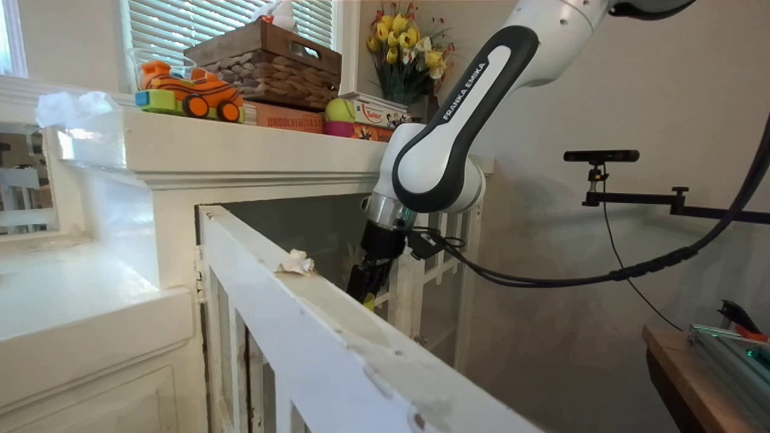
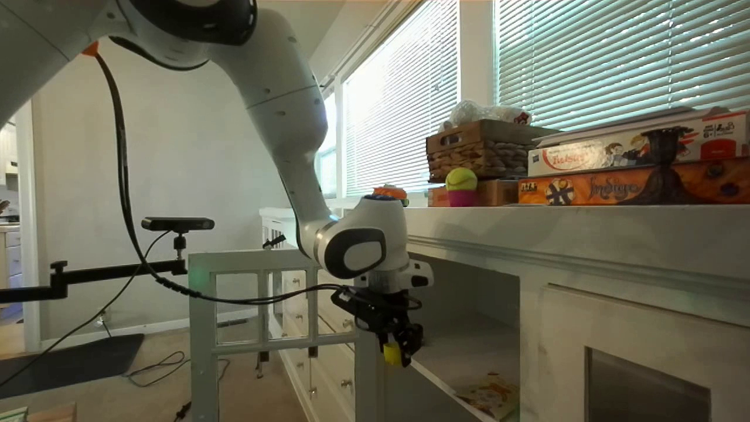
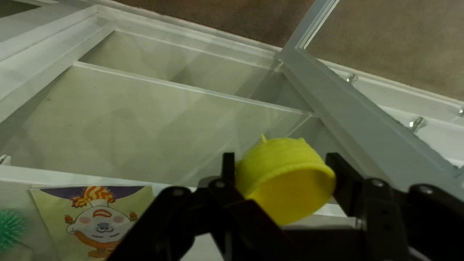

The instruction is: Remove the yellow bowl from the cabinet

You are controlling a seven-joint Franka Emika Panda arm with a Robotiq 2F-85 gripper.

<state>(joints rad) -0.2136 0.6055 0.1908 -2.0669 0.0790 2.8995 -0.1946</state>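
In an exterior view, the far left holds a black camera bar [image 2: 178,224] on a black mounting arm [image 2: 111,271]. Next comes the open paned door [image 2: 202,328] of the white cabinet [image 2: 533,334], with knobbed drawers [image 2: 334,375] visible through its frame. Just right of that hangs the end effector [image 3: 284,172], its fingers [image 3: 346,185] closed across the outside of the yellow bowl [image 2: 391,354]; the wrist view shows one at each side, with the bowl tilted and its hollow showing. The bowl is off the shelf [image 2: 463,351], at the cabinet's mouth, and seems just past the shelf's front edge, though depth is hard to judge. Farther right, a cartoon-printed sheet [image 2: 492,394] lies on the shelf. Above, the top ledge [image 2: 615,223] carries a woven basket [image 2: 477,161], a yellow-green ball [image 2: 461,177] and a Twister box [image 2: 609,157] on an orange Indigo box [image 2: 612,187].

The step in hand looks like the withdrawal: the grasp appears secure and the removal nearly complete. The next move probably calls for drawing the bowl farther outward with the same grip, keeping wrist and bowl clear of the open door, before lowering it anywhere.
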